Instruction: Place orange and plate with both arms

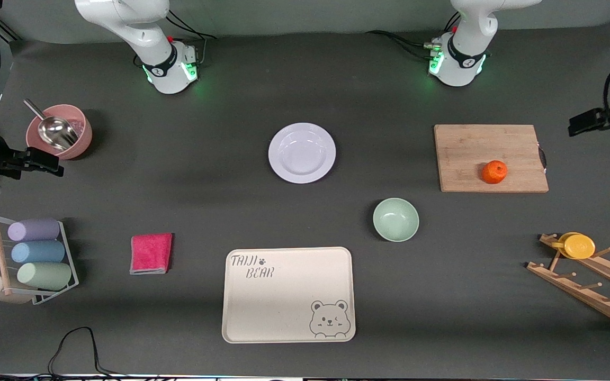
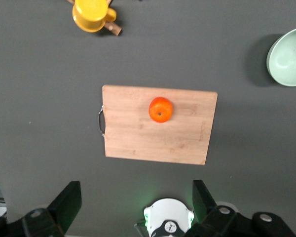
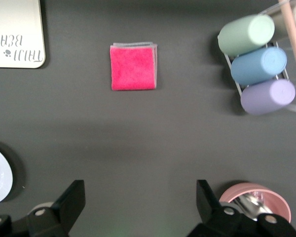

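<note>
Right now your one orange (image 1: pixel 494 172), small, bright and dimpled, sits on the cutting board (image 1: pixel 469 148) toward the left arm's end, at about three o'clock from the single glossy white plate (image 1: pixel 302 153) at table centre. You have both grippers spread wide and empty: the left gripper (image 2: pixel 133 210) hangs over that board, the right gripper (image 3: pixel 138 210) over bare mat between pink cloth (image 3: pixel 133 67) and pink bowl (image 1: pixel 61 132).

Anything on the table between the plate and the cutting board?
No. In the front view, only bare mat lies between the plate and the cutting board; the green bowl sits nearer the camera, off that line.
</note>
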You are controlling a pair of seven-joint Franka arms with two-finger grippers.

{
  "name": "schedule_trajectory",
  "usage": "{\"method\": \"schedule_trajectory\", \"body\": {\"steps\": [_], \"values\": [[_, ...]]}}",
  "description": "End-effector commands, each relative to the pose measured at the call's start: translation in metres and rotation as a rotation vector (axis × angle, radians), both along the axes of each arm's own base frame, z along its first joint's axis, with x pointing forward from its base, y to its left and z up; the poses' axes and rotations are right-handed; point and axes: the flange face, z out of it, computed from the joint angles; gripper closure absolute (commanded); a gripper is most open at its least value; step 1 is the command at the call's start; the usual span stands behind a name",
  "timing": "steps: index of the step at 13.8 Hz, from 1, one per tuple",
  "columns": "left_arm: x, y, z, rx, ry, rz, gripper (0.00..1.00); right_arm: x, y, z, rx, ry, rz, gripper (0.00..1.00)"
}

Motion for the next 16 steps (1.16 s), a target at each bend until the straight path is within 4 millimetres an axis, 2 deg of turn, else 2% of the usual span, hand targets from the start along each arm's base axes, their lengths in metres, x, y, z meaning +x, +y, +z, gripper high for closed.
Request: {"method": "schedule_trajectory", "body": {"steps": [1, 3, 4, 6, 8, 11, 14, 16], "values": [[-0.057, 0.005, 0.001, -0.004, -0.008, -0.010, 0.00, -0.043, 0.001, 0.015, -0.012, -0.025, -0.038, 0.00], [-0.079, 0.002, -0.011, -0.017, -0.044, -0.015, 0.00, -0.062, 0.005, 0.027, -0.003, -0.043, -0.048, 0.00], [-0.083, -0.001, -0.014, -0.024, -0.044, -0.008, 0.00, -0.072, 0.006, 0.030, -0.001, -0.046, -0.064, 0.00], [-0.084, -0.007, -0.020, -0.026, -0.034, -0.012, 0.00, -0.094, 0.013, 0.036, 0.003, -0.058, -0.088, 0.00], [-0.083, -0.008, -0.045, -0.028, -0.031, -0.017, 0.00, -0.105, 0.023, 0.039, 0.004, -0.064, -0.103, 0.00], [-0.087, -0.006, -0.105, -0.030, -0.020, -0.021, 0.00, -0.107, 0.036, 0.042, 0.003, -0.064, -0.100, 0.00], [-0.095, -0.007, -0.185, -0.033, -0.049, -0.032, 0.00, -0.111, 0.038, 0.042, 0.006, -0.045, -0.099, 0.00], [-0.101, -0.010, -0.234, -0.036, -0.074, -0.042, 0.00, -0.115, 0.039, 0.038, 0.085, -0.004, -0.100, 0.00]]}}
